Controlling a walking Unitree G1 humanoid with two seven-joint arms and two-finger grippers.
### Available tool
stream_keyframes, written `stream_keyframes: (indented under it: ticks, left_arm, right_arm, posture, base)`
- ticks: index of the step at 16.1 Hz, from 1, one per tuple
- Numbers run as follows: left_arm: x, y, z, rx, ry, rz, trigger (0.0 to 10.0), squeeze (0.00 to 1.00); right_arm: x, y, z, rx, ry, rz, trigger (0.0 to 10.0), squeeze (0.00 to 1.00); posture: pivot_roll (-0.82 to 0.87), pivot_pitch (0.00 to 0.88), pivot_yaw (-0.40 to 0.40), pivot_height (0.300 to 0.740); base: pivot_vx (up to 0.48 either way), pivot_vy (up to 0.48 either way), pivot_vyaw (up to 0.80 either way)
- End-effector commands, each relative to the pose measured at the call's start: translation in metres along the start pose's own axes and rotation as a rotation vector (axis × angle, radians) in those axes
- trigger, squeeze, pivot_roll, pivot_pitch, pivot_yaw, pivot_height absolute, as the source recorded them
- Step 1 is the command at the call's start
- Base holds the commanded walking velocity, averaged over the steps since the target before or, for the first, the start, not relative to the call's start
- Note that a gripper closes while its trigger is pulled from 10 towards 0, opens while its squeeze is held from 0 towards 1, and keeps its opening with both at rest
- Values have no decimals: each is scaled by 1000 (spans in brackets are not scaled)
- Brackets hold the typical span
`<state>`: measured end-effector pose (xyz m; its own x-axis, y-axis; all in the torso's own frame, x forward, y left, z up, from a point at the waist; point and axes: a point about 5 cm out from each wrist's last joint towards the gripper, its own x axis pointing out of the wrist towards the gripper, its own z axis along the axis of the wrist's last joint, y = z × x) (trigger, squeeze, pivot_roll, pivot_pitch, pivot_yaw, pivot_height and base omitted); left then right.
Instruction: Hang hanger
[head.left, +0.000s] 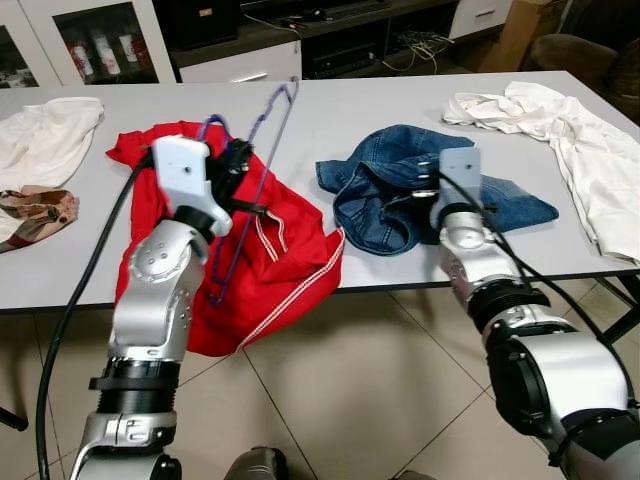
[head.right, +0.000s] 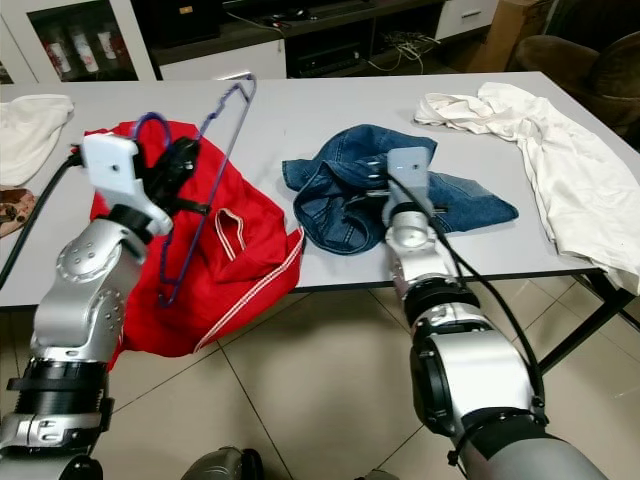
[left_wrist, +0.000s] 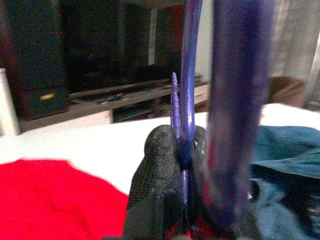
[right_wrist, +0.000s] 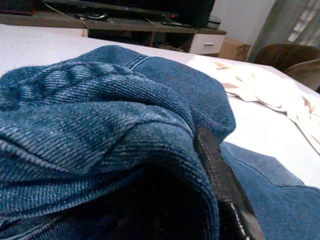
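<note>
Purple hanger (head.left: 262, 160) clamped in left gripper (head.left: 236, 163), lifted above red garment (head.left: 265, 262) on table (head.left: 330, 110). Right gripper (right_wrist: 220, 185) at denim garment (head.left: 400, 185), one finger under fold; jaw state: can't tell. Est. progress: hanger picked, hanging pending; no rail visible.

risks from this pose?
1. Left pincer pinches only the thin wire of the purple hanger; it could twist or slip in the grip.
2. The hanger's lower end hangs against the red garment and may snag it.
3. Right pincer is buried in denim folds, so it may drag the jeans.
</note>
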<state>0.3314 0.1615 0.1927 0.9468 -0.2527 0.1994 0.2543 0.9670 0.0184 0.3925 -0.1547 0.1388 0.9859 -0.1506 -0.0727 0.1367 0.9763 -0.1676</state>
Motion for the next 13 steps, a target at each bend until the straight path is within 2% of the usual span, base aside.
stream_keyframes:
  ticks: [1,2,3,4,6,13]
  left_arm:
    - [0,8,-9,7,46,74,10000,0]
    - [-1,15,-16,-1,68,159,10000,0]
    - [0,15,-16,-3,66,168,10000,0]
    - [1,14,-15,-11,51,186,10000,0]
    - [5,8,-11,-17,21,178,10000,0]
    - [7,6,-11,3,16,170,10000,0]
  right_arm:
    - [2,-6,7,22,-29,-18,10000,1000]
    - [2,-4,6,3,-19,13,10000,1000]
    - [2,-2,7,-6,-21,26,10000,1000]
    - [2,3,8,-2,-12,72,10000,0]
    - [3,8,13,5,-30,129,10000,0]
    - [4,1,17,13,-50,119,10000,0]
  posture:
    - [23,0,44,736]
    - [22,0,48,736]
    - [22,0,48,736]
    - [25,0,46,736]
    - [25,0,46,736]
    - [14,0,47,736]
  base:
    - [0,0,0]
    - [0,0,0]
    - [0,0,0]
    - [0,0,0]
    - [186,0,0]
    - [480,0,0]
